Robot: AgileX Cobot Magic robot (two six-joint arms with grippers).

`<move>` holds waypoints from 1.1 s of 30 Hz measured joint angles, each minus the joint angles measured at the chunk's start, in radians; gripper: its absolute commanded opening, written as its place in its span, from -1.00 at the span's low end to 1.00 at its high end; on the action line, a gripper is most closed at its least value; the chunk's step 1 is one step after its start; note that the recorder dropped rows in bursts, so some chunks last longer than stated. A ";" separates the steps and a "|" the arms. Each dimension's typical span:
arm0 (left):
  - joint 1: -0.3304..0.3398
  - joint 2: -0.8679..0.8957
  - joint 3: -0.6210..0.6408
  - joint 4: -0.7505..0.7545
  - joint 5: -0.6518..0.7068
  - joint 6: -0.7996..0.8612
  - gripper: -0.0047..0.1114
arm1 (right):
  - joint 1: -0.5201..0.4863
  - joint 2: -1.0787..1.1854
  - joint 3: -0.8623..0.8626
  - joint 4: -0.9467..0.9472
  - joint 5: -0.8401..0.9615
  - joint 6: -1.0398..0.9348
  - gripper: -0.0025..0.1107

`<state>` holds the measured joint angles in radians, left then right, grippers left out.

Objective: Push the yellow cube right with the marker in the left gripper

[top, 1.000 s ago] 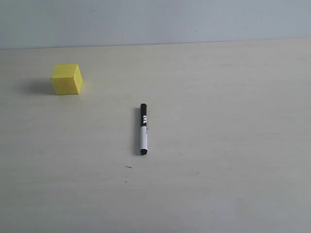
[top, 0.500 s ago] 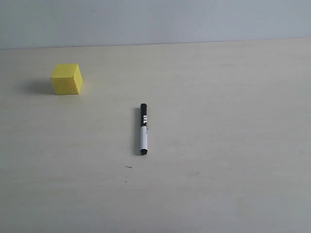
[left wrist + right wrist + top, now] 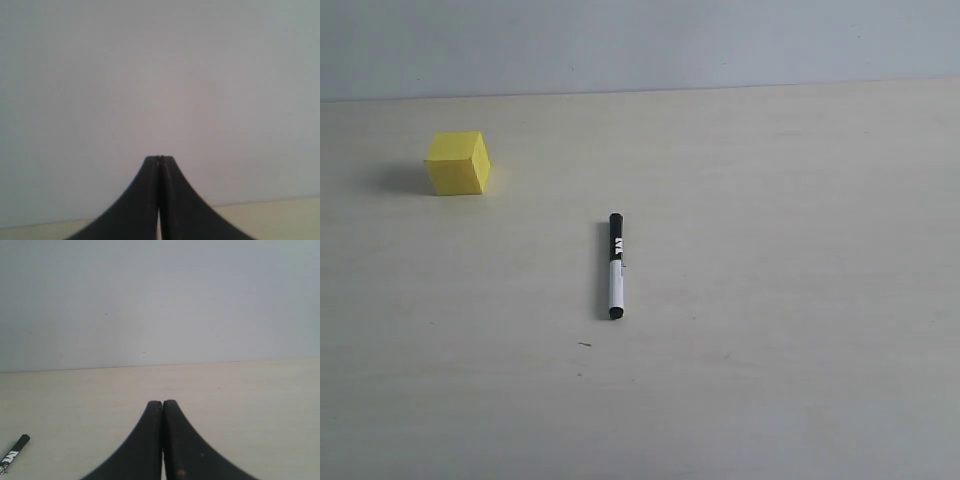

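The marker (image 3: 615,266) lies flat on the pale table near its middle, black cap toward the back, white barrel toward the front. Its capped end also shows at the edge of the right wrist view as the marker (image 3: 12,455). The yellow cube (image 3: 458,163) rests at the back left, well apart from the marker. Neither arm appears in the exterior view. My left gripper (image 3: 160,158) is shut with nothing between its fingers and faces the grey wall. My right gripper (image 3: 162,402) is shut and empty too, above the table.
The pale wooden table (image 3: 780,300) runs back to a plain grey wall (image 3: 640,40). A small dark speck (image 3: 584,345) lies just in front of the marker.
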<state>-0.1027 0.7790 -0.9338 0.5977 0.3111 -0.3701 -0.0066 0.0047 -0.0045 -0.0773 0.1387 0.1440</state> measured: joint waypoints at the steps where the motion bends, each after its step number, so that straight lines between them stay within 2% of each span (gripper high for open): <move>1: 0.000 0.032 -0.028 0.004 0.041 0.047 -0.92 | 0.000 0.000 0.000 0.000 0.000 0.000 -0.96; 4: 0.000 0.135 -0.126 0.002 0.228 0.171 -0.92 | 0.000 0.000 0.000 0.000 0.000 0.000 -0.96; 7: -0.021 0.255 -0.232 -0.039 0.450 0.217 -0.92 | 0.000 0.000 0.000 0.000 0.000 0.000 -0.96; 10: -0.081 0.377 -0.324 -0.179 0.639 0.302 -0.92 | 0.000 0.000 0.000 0.000 0.000 0.000 -0.96; 12: -0.129 0.447 -0.358 -0.283 0.690 0.338 -0.89 | 0.000 0.000 0.000 0.000 0.000 0.000 -0.96; 16: -0.255 0.567 -0.375 -0.459 0.697 0.326 -0.66 | 0.000 0.000 0.000 0.000 0.000 0.000 -0.96; 19: -0.370 0.658 -0.376 -0.495 0.662 0.259 -0.35 | 0.000 0.000 0.000 0.000 0.000 0.000 -0.96; 23: -0.484 0.791 -0.400 -0.508 0.636 0.144 0.05 | 0.000 0.000 0.000 0.000 0.000 0.000 -0.96; 28: -0.582 0.963 -0.489 -0.510 0.684 0.027 0.02 | 0.000 0.000 0.000 0.000 0.000 0.000 -0.96; 33: -0.622 1.095 -0.584 -0.514 0.699 -0.096 -0.06 | 0.000 0.000 0.000 0.000 0.000 0.000 -0.96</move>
<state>-0.7249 1.8741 -1.5182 0.0833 1.0097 -0.4664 -0.0066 0.0047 -0.0045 -0.0773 0.1387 0.1440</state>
